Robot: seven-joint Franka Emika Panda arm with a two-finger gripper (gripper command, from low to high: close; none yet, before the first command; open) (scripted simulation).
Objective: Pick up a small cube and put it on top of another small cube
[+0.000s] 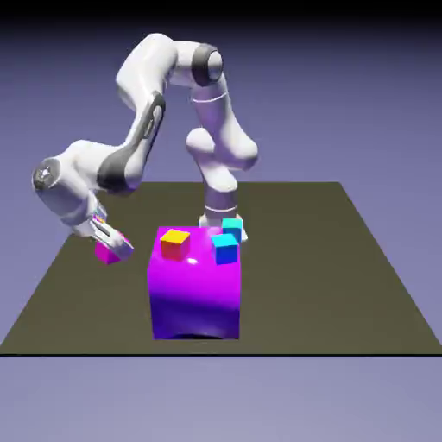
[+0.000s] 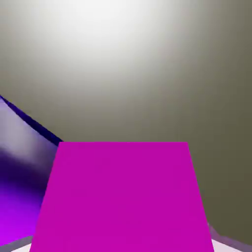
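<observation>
The small magenta-pink cube (image 1: 107,253) sits between the fingers of my gripper (image 1: 112,248), low over the table at the exterior view's left. My gripper is shut on it. In the hand view the small cube (image 2: 123,197) fills the lower middle and hides the fingertips. The other small cube (image 1: 174,243), yellow on top with red sides, rests on the front left of the big glossy magenta-purple block (image 1: 195,289), to the right of my gripper and slightly higher.
A blue cube with a cyan top (image 1: 225,248) stands on the big block's right side. An all-cyan cube (image 1: 231,228) sits just behind it. The dark table (image 1: 345,285) spreads around the block. The block's glossy side (image 2: 15,172) shows at the hand view's left.
</observation>
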